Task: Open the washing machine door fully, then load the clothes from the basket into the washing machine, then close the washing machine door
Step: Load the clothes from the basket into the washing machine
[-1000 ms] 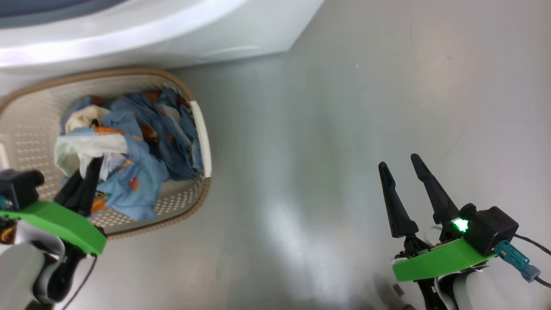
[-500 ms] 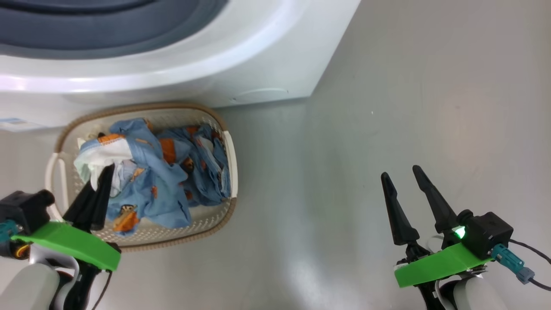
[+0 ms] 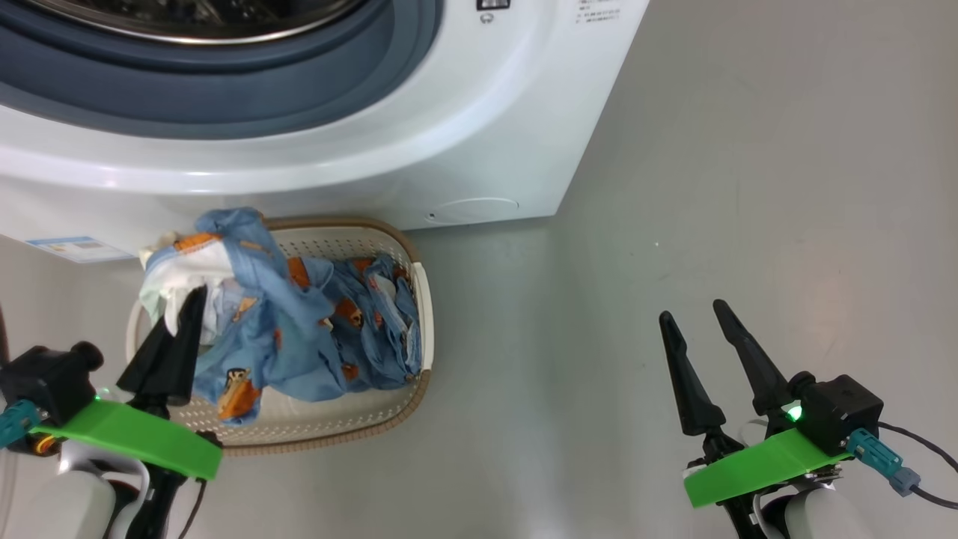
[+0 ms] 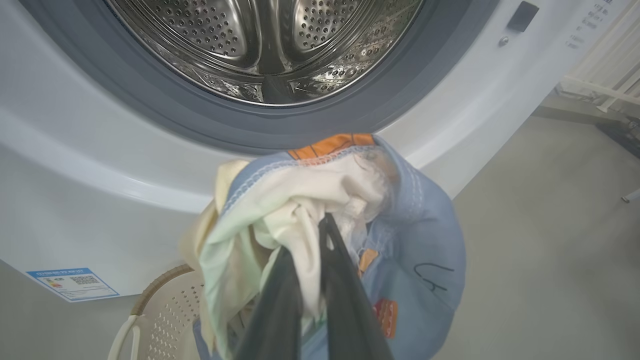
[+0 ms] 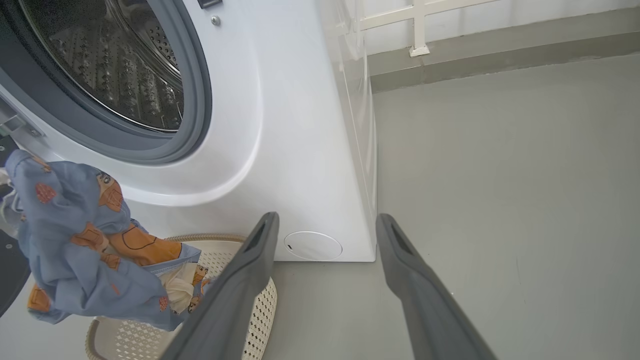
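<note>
The clothes are in my left gripper. Its two dark fingers are pressed together on a wad of white cloth wrapped in the light blue, orange-printed fabric. The bundle hangs from that pinch with its long axis dropping away, and the lower folds trail into the basket.

The drum lies straight ahead of my left fingertips and above them. Its mouth is open, and the bundle sits just below the lower lip of the grey gasket. I judge the next move to be up and forward over that lip. The left arm is by far the nearer.

The fabric is soft and limp, so I expect the tail to drag on the rubber. The drum is polished, perforated steel. The basket is cream perforated plastic with a brown woven-look rim, and it stands on the grey floor at the foot of the washing machine.

My right gripper hangs well apart over the floor, fingers spread and empty.
</note>
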{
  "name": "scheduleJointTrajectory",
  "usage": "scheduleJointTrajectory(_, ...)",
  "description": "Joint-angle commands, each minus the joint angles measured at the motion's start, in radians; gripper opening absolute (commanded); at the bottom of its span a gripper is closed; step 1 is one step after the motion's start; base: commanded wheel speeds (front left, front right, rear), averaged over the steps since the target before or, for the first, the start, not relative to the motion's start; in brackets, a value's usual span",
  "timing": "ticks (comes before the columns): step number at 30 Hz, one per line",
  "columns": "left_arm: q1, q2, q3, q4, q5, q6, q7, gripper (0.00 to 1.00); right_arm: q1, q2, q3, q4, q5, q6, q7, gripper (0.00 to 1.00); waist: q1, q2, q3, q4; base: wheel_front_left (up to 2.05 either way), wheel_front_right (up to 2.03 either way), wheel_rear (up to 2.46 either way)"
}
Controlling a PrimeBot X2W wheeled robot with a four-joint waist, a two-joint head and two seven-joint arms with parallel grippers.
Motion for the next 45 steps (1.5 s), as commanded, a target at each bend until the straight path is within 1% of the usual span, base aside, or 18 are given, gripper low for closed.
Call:
scheduleJointTrajectory(1,0.002,0.028,0.047,-0.028,0.010,-0.002,-0.009,0.00,0.026,-0.002,0.027,-0.019,0.007,0.003,-0.005,1.00,0.0000,0.0000,-0.011,0.007,0.00,0.00,0.00)
scheduleJointTrajectory(10,0.029,-0.004,0.101,-0.094,0.086,-0.002,-0.009,0.00,0.027,-0.002,0.013,-0.001,0.002,0.003,-0.005,1.00,0.0000,0.0000,-0.066,0.031,0.00,0.00,0.00)
scheduleJointTrajectory(19,0.094,-0.049,0.182,-0.133,0.167,-0.002,-0.009,0.00,0.047,-0.002,-0.006,0.001,-0.030,0.003,-0.005,1.00,0.0000,0.0000,-0.135,0.045,0.00,0.00,0.00)
scheduleJointTrajectory(33,0.199,-0.118,0.267,-0.150,0.266,-0.002,-0.009,0.00,0.099,-0.002,-0.041,-0.002,-0.043,0.003,-0.005,1.00,0.0000,0.0000,-0.258,0.046,0.00,0.00,0.00)
scheduleJointTrajectory(40,0.259,-0.161,0.314,-0.153,0.306,-0.002,-0.009,0.00,0.114,-0.002,-0.050,-0.012,-0.083,0.003,-0.005,1.00,0.0000,0.0000,-0.312,0.040,0.00,0.00,0.00)
scheduleJointTrajectory(45,0.289,-0.179,0.336,-0.159,0.325,-0.002,-0.009,0.00,0.123,-0.002,-0.055,-0.022,-0.098,0.003,-0.005,1.00,0.0000,0.0000,-0.333,0.038,0.00,0.00,0.00)
